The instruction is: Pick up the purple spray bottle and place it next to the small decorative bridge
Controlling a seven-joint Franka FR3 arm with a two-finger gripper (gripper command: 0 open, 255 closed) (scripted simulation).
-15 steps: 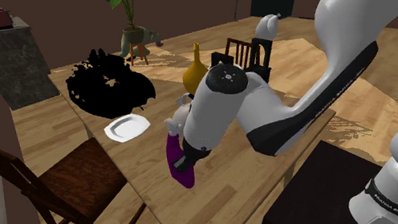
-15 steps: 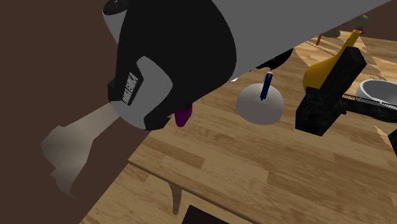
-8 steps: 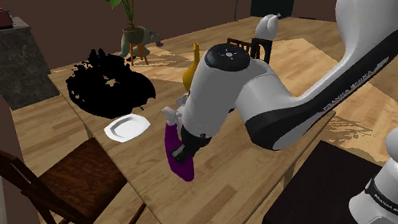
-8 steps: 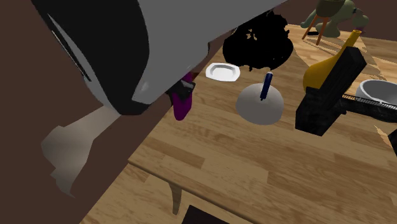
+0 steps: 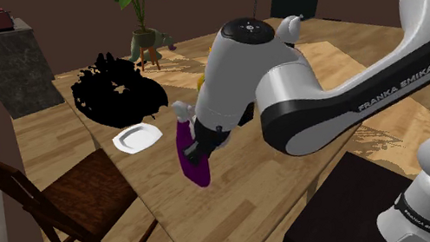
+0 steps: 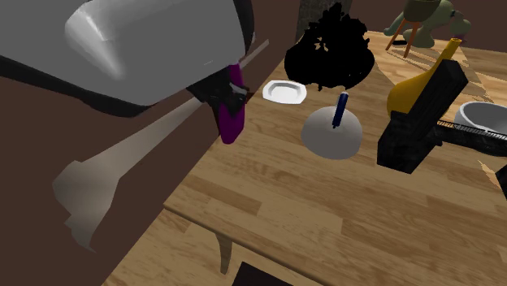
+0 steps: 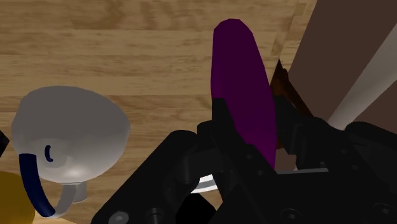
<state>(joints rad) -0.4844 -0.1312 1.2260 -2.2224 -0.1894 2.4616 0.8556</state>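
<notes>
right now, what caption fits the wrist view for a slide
Black jaws shut on the purple spray bottle over the wooden table, a grey dome beside it.

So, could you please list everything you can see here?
table: 1, light wood, centre
black shape: 1, black, on the table
plate: 1, white, by the black shape
dome: 1, grey with a blue stick, on the table
blocky object: 1, black, on the table
vase: 1, yellow, behind the blocky object
chair: 1, brown, beside the table
spray bottle: 1, purple, in the gripper
arm: 1, white, over the table
gripper: 1, black, shut on the spray bottle
</notes>
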